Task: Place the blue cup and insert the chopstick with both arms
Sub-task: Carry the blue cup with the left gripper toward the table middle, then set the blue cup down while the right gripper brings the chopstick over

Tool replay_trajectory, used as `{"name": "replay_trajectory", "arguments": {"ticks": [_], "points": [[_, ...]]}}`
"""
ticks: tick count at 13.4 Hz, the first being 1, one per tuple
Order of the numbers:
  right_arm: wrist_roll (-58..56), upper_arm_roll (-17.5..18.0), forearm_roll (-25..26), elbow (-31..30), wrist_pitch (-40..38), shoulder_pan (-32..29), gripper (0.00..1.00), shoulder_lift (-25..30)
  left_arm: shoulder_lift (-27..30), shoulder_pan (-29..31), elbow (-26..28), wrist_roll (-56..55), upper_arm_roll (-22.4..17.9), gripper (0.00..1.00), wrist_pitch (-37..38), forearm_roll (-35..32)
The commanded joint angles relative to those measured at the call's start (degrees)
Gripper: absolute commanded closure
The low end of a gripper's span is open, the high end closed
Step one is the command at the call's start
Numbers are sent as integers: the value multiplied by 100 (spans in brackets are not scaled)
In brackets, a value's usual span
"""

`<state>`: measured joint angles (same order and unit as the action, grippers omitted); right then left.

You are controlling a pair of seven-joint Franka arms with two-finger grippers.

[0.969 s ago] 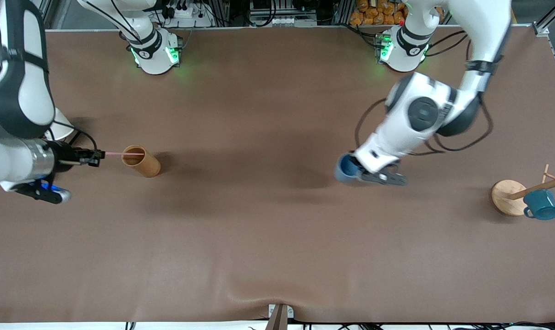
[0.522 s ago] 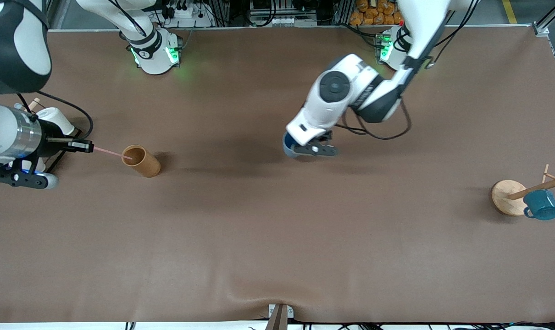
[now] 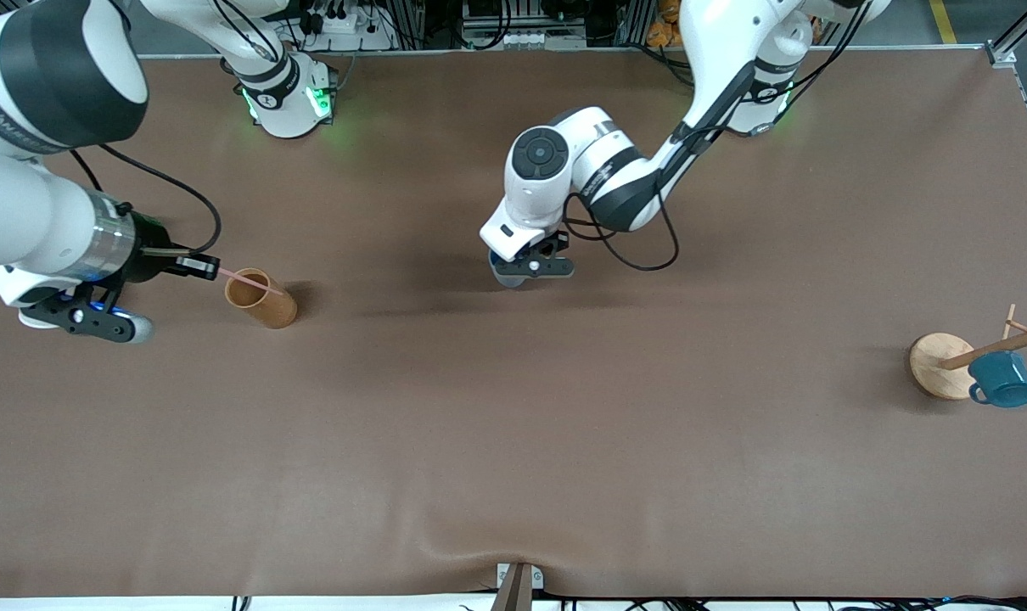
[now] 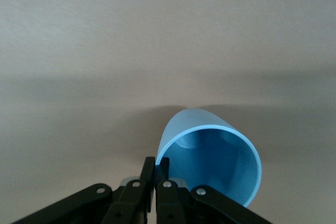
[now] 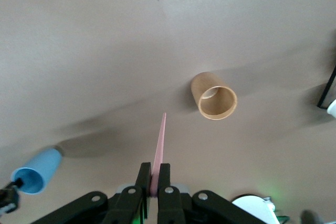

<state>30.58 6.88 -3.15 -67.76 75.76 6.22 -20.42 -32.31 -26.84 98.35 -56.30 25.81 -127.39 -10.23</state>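
The left gripper [image 3: 532,265] is clamped on the rim of the blue cup [image 4: 210,163], one finger inside the wall and one outside, as the left wrist view shows. In the front view the cup sits just above the centre of the frame, mostly hidden beneath the wrist, held over bare brown surface [image 3: 513,441]. Whether its base touches the surface cannot be determined; the wrist view shows it tilted, mouth toward the camera.

The right gripper [image 3: 198,265] is at the middle left of the front view, clenched on one end of the chopstick [image 5: 159,148]. The pale pink stick projects from the fingers over the mouth of the brown cup [image 3: 262,298], which stands on the surface. In the right wrist view the stick's tip points clear of that cup.

Step in hand, as judged: cup placement. The chopstick is already grasped and is carried in the air.

Next move requirements:
- Bring the blue cup upright and lower it until the base sits flat on the surface.
- Release the rim and lift the left gripper clear of the mouth.
- Carry the chopstick from the middle left to the centre, tip it downward, and align it over the blue opening.

A rack with a teal mug [image 3: 1002,379] stands at the right edge, uninvolved.
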Motion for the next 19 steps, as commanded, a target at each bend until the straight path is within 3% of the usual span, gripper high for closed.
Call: {"name": "replay_trajectory", "arguments": {"ticks": [1,6,7,8,12,19], "points": [[693,261,8,61,193,-24,100,-23,-170,-93,-149,-346,-50,100,-180,-251],[1159,253,-510,35,509,2,100,-24,-319,-120,-114,-522,-50,100,-242,-480],[1361,262,-572,17,589,28,100,-24,-319,-94,-131,-540,-50,64,-242,-480],[1511,270,-608,17,624,106,100,-24,-311,-67,-149,-514,-50,4,-233,-480],[2109,270,-836,-79,1001,318,100,-32,75,64,-228,-470,-58,0,-102,-480],[3409,296,-951,-448,1538,1003,100,-67,1305,1100,-448,-76,3,0,794,-383]]}}
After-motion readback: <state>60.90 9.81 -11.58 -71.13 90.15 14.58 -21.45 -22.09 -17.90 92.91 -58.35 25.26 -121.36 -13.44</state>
